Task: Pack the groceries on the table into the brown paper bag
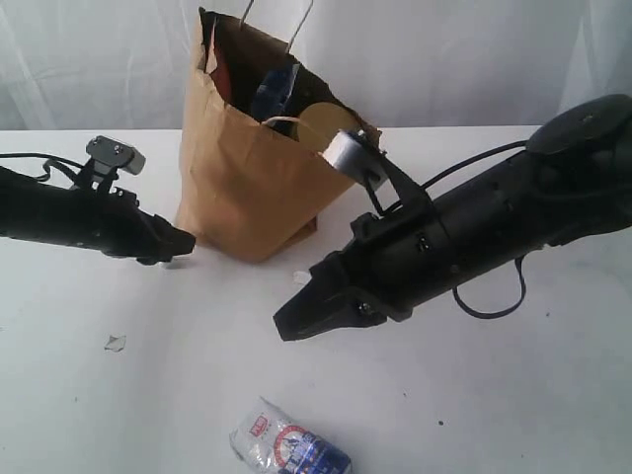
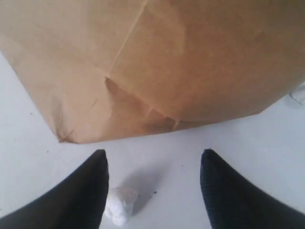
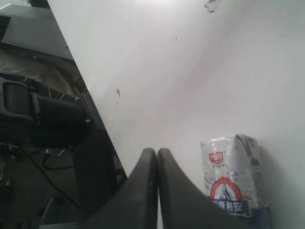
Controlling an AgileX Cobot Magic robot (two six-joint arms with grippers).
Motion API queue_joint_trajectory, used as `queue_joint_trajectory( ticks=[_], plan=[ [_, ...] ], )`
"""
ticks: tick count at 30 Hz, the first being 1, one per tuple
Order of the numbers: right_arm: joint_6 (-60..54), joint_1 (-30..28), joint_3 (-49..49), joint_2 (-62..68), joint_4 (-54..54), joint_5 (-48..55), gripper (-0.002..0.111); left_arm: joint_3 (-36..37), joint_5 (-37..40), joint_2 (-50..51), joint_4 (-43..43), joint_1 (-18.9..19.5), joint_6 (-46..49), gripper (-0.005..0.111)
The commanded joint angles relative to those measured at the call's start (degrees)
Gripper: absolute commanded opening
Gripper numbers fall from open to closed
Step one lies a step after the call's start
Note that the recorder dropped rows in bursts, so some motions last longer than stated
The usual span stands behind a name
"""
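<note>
Nearest me, at six o'clock on the bench (image 1: 513, 395), lies the small white-blue packet (image 1: 289, 446). Beyond it my right claw (image 1: 286, 326) is pressed together (nothing in it). At nine o'clock my left claw (image 1: 181, 243) stands spread, just short of the brown paper bag (image 1: 247, 188) at twelve.

A pale curtain (image 1: 474, 59) hangs in soft folds behind my white table (image 1: 513, 395), evenly lit; past the table's edge I see dark hardware (image 3: 57, 119) and loose cables (image 3: 47, 160)
</note>
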Motion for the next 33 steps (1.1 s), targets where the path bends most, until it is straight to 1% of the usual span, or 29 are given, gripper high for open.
queue_joint_trajectory(
  ticks=[1,6,8,9,10,13,15,16,19,21,24,27,33],
  plan=[
    [1.3,-0.36,-0.25,-0.3,-0.12,1.05,0.0,-1.62,1.8,1.4,-1.23,-0.14,-0.27,0.06],
    [1.42,-0.36,-0.25,-0.3,-0.12,1.29,0.0,-1.62,1.29,4.2,-1.23,-0.14,0.65,0.06],
    [1.42,-0.36,-0.25,-0.3,-0.12,1.41,0.0,-1.72,1.29,4.78,-1.23,-0.14,0.65,0.058],
    [1.42,-0.36,-0.25,-0.3,-0.12,1.41,0.0,-1.86,1.29,4.75,-1.23,-0.14,0.65,0.054],
    [1.42,-0.36,-0.25,-0.3,-0.12,1.51,0.0,-1.86,1.29,4.75,-1.23,-0.14,0.65,0.047],
    [1.42,-0.36,-0.25,-0.3,-0.12,1.63,0.0,-1.86,1.29,4.64,-1.13,-0.14,0.54,0.021],
    [1.42,-0.36,-0.25,-0.3,-0.12,1.83,0.0,-1.86,1.29,4.27,0.44,-0.14,-0.75,0.006],
    [1.42,-0.36,-0.25,-0.3,-0.12,2.1,0.0,-1.86,1.29,3.69,2.15,-0.14,-2.46,0.0],
    [1.42,-0.36,-0.25,-0.3,-0.12,2.62,0.0,-1.86,1.29,0.71,8.77,-0.14,-10.14,0.0],
    [1.42,-0.36,-0.25,-0.3,-0.12,2.62,0.0,-1.86,1.29,-2.83,14.63,0.1,-15.67,0.0],
    [1.22,-0.36,-0.25,-0.3,-0.27,2.49,0.0,-1.86,1.94,-6.83,21.61,0.36,-20.44,0.0],
    [1.16,-0.36,-0.25,-0.3,-0.94,2.25,0.0,-1.86,2.53,-8.3,22.77,0.36,-20.73,0.0],
    [1.16,-0.36,-0.25,-0.3,-1.2,2.15,0.0,-1.99,14.15,-13.06,23.16,0.36,-26.81,0.0]
  ],
)
